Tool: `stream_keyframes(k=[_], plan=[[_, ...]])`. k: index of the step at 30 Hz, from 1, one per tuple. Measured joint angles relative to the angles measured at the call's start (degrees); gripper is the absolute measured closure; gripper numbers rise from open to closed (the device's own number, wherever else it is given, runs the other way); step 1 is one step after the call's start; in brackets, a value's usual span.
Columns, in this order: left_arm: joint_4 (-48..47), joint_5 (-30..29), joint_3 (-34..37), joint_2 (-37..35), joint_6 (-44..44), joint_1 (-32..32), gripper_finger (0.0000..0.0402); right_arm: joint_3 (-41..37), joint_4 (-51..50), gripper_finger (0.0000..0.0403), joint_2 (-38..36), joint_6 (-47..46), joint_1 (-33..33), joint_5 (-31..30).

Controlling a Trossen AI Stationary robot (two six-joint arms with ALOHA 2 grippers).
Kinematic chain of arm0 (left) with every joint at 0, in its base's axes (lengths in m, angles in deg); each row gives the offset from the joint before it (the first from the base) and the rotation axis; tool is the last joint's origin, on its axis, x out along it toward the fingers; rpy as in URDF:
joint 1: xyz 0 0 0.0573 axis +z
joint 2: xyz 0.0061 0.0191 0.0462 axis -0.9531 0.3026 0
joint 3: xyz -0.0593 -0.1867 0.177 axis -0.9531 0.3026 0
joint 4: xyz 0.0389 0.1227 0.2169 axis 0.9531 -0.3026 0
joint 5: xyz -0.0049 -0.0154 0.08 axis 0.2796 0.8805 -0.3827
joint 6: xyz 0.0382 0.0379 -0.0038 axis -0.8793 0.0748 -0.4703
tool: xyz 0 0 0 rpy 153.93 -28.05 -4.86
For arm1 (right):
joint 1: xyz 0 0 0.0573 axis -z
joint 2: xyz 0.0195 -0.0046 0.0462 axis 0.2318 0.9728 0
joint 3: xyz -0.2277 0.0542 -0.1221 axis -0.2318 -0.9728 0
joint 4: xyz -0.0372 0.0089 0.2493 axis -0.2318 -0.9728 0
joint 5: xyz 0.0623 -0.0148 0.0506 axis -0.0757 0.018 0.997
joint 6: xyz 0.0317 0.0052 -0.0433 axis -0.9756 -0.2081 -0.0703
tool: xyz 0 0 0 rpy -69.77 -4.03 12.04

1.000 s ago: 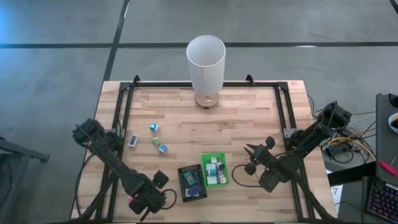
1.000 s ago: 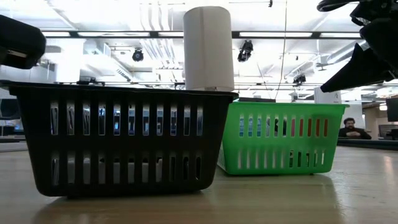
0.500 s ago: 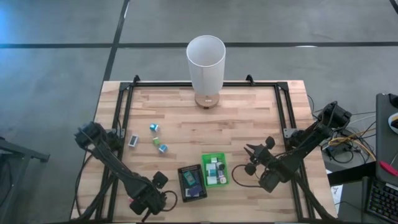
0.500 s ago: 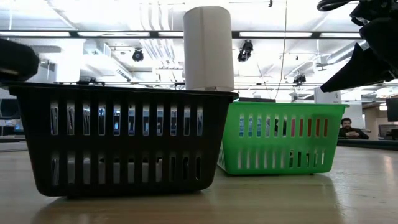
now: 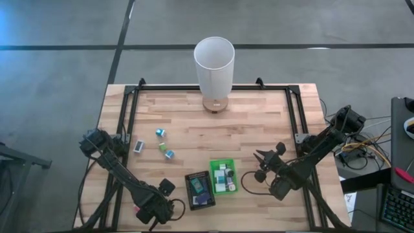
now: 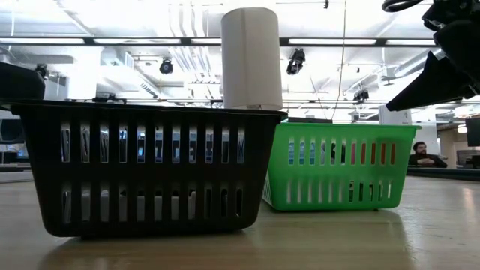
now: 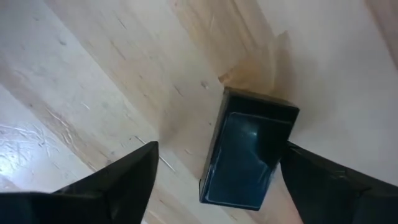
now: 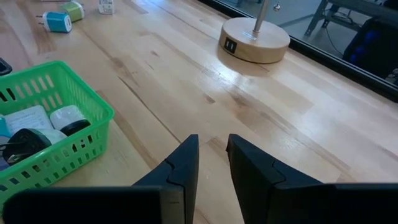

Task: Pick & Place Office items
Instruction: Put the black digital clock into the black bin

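Note:
My left gripper (image 5: 154, 210) hangs open near the table's near left corner. In the left wrist view its fingers (image 7: 221, 146) stand on either side of a small black block (image 7: 249, 158) that lies flat on the wood. Whether a finger touches the block, I cannot tell. My right gripper (image 5: 259, 165) (image 8: 211, 140) is slightly open, holds nothing and hovers to the right of the green tray (image 5: 233, 188). White (image 5: 138, 146), teal (image 5: 160, 132), green (image 5: 163, 146) and blue (image 5: 169, 154) items lie loose on the table's left half. More items fill the green tray (image 8: 93, 112) and the black tray (image 5: 188, 178).
A tall white cylinder (image 5: 214, 61) stands on a round wooden base (image 8: 254, 40) at the far edge's middle. In the low view, the black tray (image 6: 150, 169) and the green tray (image 6: 337, 165) stand side by side. Bare wood lies between my right gripper and the cylinder.
My left gripper has moved down toward the table at the near left corner, with its arm shifting slightly toward the near edge. The items and trays stay where they were.

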Motion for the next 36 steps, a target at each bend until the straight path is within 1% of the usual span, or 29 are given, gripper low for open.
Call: stream_keyframes(k=[2,4,8,9,16,19,22,27,32,36], plan=[[0.0,0.0,0.0,0.0,0.1,0.0,0.0096,0.0,0.1,0.0316,0.0,0.0,0.0,0.0],[0.1,0.0,0.0,0.0,0.4,0.0,0.0134,0.0,0.1,0.0317,0.0,0.0,0.0,0.0],[0.0,0.0,0.0,0.0,3.0,0.0,0.0243,0.0,0.2,0.0322,0.0,0.0,0.0,0.0],[0.0,0.0,0.0,-0.1,3.8,0.0,0.0264,0.0,0.2,0.0324,0.0,0.0,0.0,0.0],[0.2,0.0,0.7,-0.3,12.7,0.6,0.0262,-0.1,0.3,0.0333,0.0,0.0,0.0,0.0],[-0.3,-0.1,0.7,-0.3,14.9,1.0,0.0262,-0.1,0.3,0.0332,0.0,0.0,0.0,-0.1],[-2.1,-2.7,0.1,-0.7,16.3,1.5,0.0262,-0.1,0.2,0.0328,0.0,0.0,0.0,-0.2],[-8.5,-6.0,-4.6,-2.8,16.2,2.2,0.0262,-0.1,0.3,0.0323,0.0,0.4,0.0,-0.2],[-18.3,-9.9,-12.4,-3.3,15.8,3.1,0.0262,-0.1,0.4,0.0327,0.0,0.4,0.0,-0.1],[-18.8,-15.7,-17.7,-3.5,15.2,3.7,0.0262,-0.1,0.4,0.0333,0.0,0.4,0.0,-0.1]])
